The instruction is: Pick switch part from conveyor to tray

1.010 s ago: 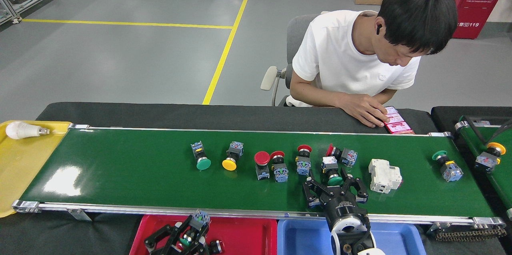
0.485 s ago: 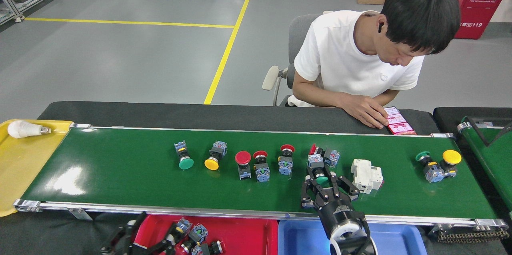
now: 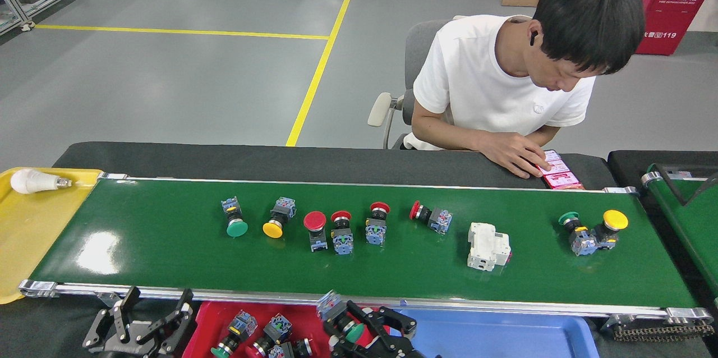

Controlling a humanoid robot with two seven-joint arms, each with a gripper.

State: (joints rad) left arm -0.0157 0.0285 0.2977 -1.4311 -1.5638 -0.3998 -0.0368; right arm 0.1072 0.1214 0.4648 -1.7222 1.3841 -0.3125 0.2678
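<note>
Low over the tray [image 3: 216, 316], the right gripper [image 3: 359, 321] lets go of a green switch part [image 3: 339, 316]; the left gripper [image 3: 148, 321] gapes empty.

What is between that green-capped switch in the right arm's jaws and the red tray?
Nothing visible. The right gripper is letting go of the green-capped push-button switch right at the shallow red plastic tray, whose near right corner looks free beside the switches already lying there.

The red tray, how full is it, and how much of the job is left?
Done: about three switches lie in the red tray. In hand: the right hand is just releasing a green-capped switch at the tray's right end; the left hand is open and empty. Left: eight switches are on the conveyor, from the green one to the yellow one.
</note>
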